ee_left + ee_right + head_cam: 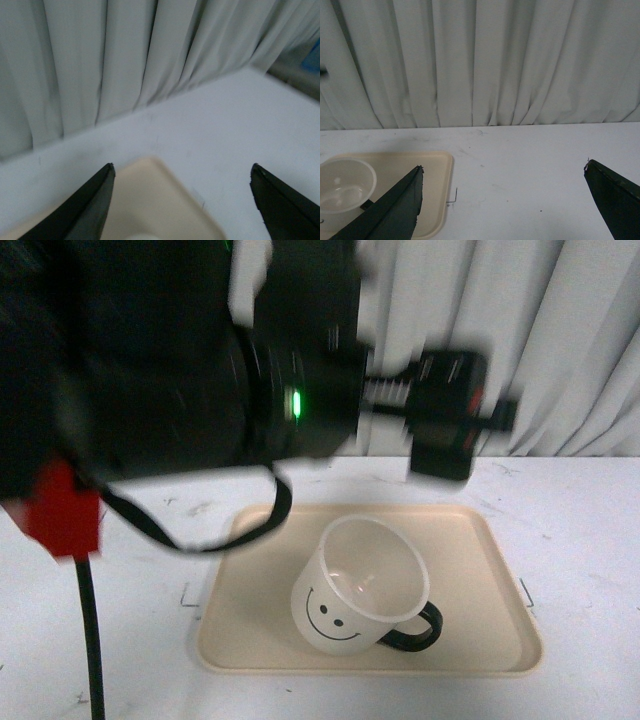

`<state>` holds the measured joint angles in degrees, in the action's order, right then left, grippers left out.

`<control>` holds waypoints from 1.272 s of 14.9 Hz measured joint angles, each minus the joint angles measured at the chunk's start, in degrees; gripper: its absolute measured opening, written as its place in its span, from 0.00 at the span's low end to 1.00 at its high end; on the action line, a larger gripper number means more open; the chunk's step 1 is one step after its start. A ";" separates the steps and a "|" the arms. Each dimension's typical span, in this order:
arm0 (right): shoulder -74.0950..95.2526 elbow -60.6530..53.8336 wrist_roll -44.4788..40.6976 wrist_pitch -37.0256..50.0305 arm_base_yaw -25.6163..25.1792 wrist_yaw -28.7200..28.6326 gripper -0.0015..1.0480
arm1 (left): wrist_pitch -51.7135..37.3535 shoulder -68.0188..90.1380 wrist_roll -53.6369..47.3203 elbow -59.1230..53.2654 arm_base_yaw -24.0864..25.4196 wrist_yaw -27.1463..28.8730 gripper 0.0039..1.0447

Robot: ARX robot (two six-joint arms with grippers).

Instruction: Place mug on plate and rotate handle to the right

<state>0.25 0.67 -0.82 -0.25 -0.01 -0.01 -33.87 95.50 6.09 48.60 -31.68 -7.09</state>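
The cream mug (360, 585) with the black smiley face lies tipped over on the beige plate (500, 580), towards its front middle. Its black handle (415, 630) points to the right and a little forward. My left arm (300, 360) is blurred and hangs high above the plate's back edge. My left gripper (182, 167) is open and empty, high over the plate (155, 200). My right gripper (502, 167) is open and empty above the table to the right of the plate (432, 165). The mug (345, 182) shows at the edge of the right wrist view.
The white table (580, 540) lies all around the plate. A pleated white curtain (560, 330) hangs behind the table's far edge. A black cable (90, 630) and a red part (60, 510) of my left arm hang at the front left.
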 joint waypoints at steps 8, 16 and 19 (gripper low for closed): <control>0.00 0.00 0.00 0.02 0.00 0.00 0.94 | -17.97 -31.39 -5.27 -37.77 17.70 21.38 0.01; 0.00 0.00 0.00 0.02 0.00 0.00 0.94 | -6.82 -52.87 -5.27 -47.89 27.71 10.16 0.01; 0.00 0.00 0.00 0.04 0.00 0.00 0.94 | 1.44 -62.12 -5.29 -47.98 31.45 7.06 0.01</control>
<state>0.25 0.67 -0.82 -0.21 -0.01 -0.01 -32.42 33.39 0.80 0.62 -0.23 -0.03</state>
